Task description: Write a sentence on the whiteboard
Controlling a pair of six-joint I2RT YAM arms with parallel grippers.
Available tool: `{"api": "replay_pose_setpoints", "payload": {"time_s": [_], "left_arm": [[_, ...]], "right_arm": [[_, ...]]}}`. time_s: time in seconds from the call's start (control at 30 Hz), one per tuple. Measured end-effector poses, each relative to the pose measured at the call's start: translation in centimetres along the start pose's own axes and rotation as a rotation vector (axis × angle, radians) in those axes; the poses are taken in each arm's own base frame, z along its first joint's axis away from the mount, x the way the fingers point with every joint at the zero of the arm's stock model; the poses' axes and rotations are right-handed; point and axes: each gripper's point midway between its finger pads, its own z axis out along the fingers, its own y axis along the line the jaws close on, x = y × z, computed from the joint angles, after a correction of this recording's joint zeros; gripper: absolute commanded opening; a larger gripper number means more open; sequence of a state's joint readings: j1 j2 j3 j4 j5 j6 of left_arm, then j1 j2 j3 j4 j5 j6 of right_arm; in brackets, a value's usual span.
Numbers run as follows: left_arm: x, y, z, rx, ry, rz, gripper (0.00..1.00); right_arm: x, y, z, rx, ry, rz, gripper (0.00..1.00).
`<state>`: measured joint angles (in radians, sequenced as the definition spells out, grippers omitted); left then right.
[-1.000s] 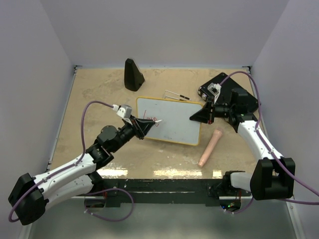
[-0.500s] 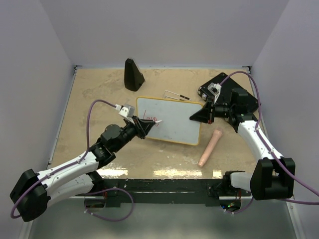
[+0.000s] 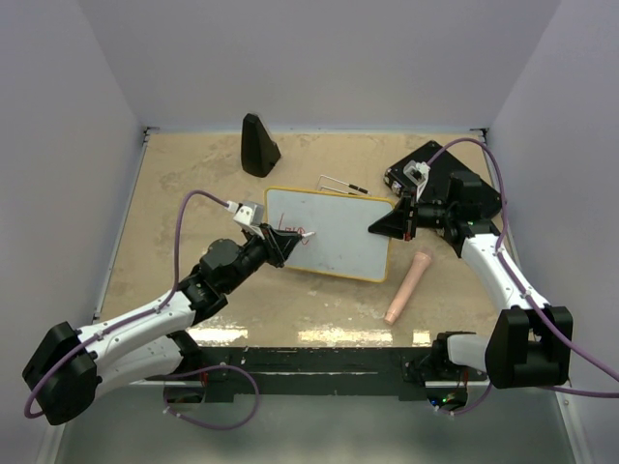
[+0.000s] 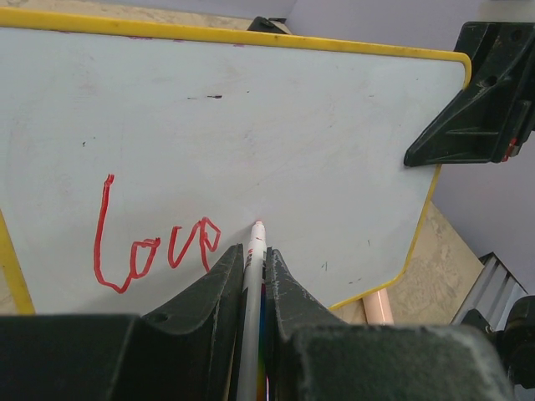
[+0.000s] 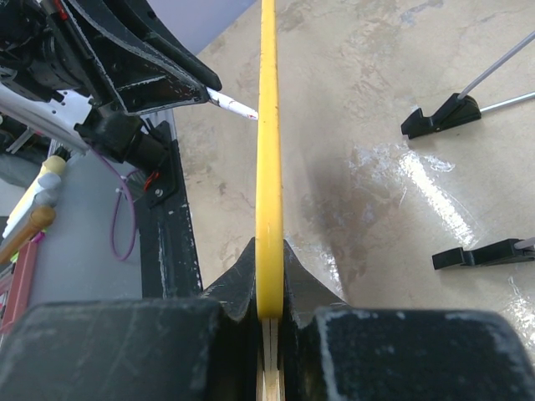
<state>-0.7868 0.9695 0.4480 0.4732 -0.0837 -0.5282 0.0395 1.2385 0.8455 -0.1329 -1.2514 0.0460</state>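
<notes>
Left arm: reaches low over the worktop point(image 3: 193, 184) from its base, forward and to the right, elbow bent, wrist about level, pointing at the whiteboard point(image 3: 343, 242). The left claw point(image 3: 282, 246) is closed tight on a white marker point(image 4: 254, 251), which runs out between the fingers point(image 4: 219, 280). The red tip sits at the board surface just ahead of the claw. Whether it actually touches cannot be confirmed.

Sentence point(image 4: 150, 251): red cursive strokes, a tall letter followed by loops. It lies ahead of the left claw and to its left, ending just beside the marker tip. The rest of the board face ahead of the claw is bare.

Right arm: rises from its base and runs forward, wrist turned left toward the board. The right claw point(image 3: 390, 223) is clamped on the board's yellow rim point(image 5: 268, 125) at the board's right edge. The wrist view shows the rim edge-on, pinched between both fingers point(image 5: 238, 284).

Whiteboard: between the two claws, gripped by the right one, marker end of the left one over its left part.

Other items: two black feet point(image 5: 439, 113) lie on the worktop beyond the board, apart from it. A beige cylinder point(image 3: 408, 286) lies behind the right claw, toward the bases.
</notes>
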Motion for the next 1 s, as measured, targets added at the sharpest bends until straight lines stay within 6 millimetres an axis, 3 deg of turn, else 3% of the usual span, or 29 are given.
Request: {"api": "replay_pose_setpoints", "payload": {"time_s": [1.0], "left_arm": [[1.4,0.2,-0.3,0.009,0.036,-0.001,0.0]], "right_arm": [[0.1,-0.1,0.0,0.002,0.0,0.002,0.0]]}}
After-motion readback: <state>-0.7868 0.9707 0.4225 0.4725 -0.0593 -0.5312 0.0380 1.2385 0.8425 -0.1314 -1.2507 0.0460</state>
